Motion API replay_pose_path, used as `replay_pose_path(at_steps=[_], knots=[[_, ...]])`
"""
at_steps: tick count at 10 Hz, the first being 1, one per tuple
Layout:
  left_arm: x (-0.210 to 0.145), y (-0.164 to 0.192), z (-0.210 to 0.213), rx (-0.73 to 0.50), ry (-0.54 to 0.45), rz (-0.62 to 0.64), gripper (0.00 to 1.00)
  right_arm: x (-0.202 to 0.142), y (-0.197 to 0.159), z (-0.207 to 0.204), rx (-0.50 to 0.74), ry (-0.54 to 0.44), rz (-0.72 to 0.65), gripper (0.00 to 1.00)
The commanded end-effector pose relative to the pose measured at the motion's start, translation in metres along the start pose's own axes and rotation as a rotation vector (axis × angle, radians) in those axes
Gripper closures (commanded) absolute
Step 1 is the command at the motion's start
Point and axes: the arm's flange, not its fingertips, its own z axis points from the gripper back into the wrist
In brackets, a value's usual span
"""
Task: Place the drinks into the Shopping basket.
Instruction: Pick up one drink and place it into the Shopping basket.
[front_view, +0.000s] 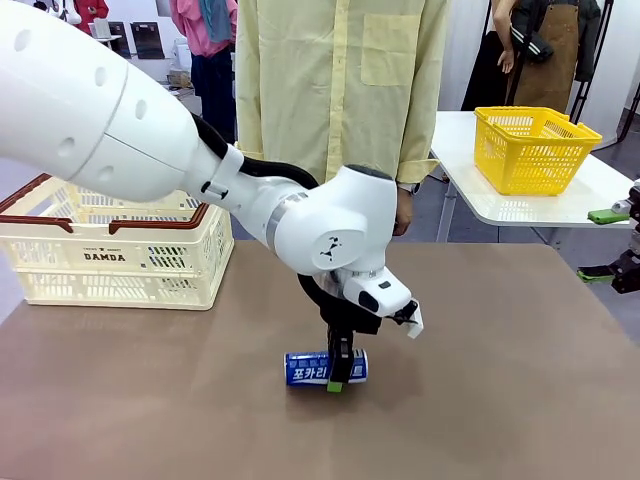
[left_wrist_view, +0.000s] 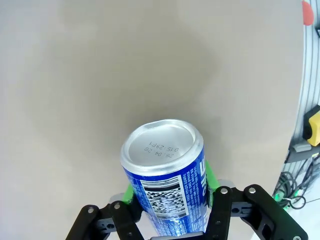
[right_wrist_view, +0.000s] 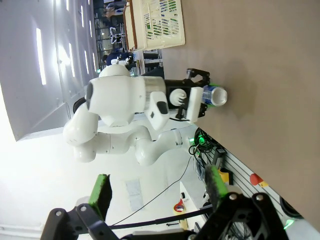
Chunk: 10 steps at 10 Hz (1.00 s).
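Note:
A blue drink can (front_view: 312, 368) with white Korean lettering is held on its side just above the brown tabletop, near the front middle. My left gripper (front_view: 340, 378) has closed on it from above and is lifting it, and in the left wrist view the green pads (left_wrist_view: 212, 176) press both sides of the can (left_wrist_view: 165, 170), its silver end (left_wrist_view: 161, 146) facing the camera. The cream Shopping basket (front_view: 110, 255) with brown rim stands at the table's back left, also seen in the right wrist view as the basket (right_wrist_view: 160, 22). My right gripper (front_view: 612, 245) hangs open at the right edge; its pads (right_wrist_view: 101, 194) stand wide apart with nothing between them.
A person in a pale yellow shirt (front_view: 340, 80) stands at the far side, one hand (front_view: 403, 212) just behind my left arm. A yellow mesh basket (front_view: 532, 148) sits on a white side table (front_view: 520, 205) at the back right. Bare tabletop (front_view: 500, 380) stretches to the right.

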Motion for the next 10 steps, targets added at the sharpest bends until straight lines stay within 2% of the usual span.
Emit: replay_pose_path(at_steps=[1, 2, 3, 5, 8, 9, 10], knots=[[-0.022, -0.015, 0.062, 0.061, -0.025, 0.001, 1.00, -0.001, 0.003, 0.003, -0.010, 0.012, -0.001, 0.00], [-0.027, -0.021, 0.094, 0.058, -0.005, -0.005, 1.00, -0.001, 0.003, 0.003, -0.010, 0.012, -0.001, 0.00], [-0.031, -0.027, 0.129, 0.084, -0.012, -0.090, 1.00, -0.001, 0.003, 0.003, -0.010, 0.012, -0.001, 0.00], [-0.042, -0.034, 0.186, 0.143, -0.051, -0.166, 1.00, -0.001, 0.003, 0.003, -0.010, 0.012, -0.001, 0.00], [-0.071, -0.016, 0.258, 0.155, -0.070, -0.122, 1.00, -0.001, 0.003, 0.003, -0.010, 0.012, -0.001, 0.00], [-0.076, -0.007, 0.264, 0.148, -0.084, -0.121, 1.00, -0.001, 0.003, 0.003, -0.010, 0.012, -0.001, 0.00], [-0.071, 0.001, 0.253, 0.149, -0.070, -0.018, 1.00, -0.001, 0.003, 0.003, -0.010, 0.012, -0.001, 0.00]])
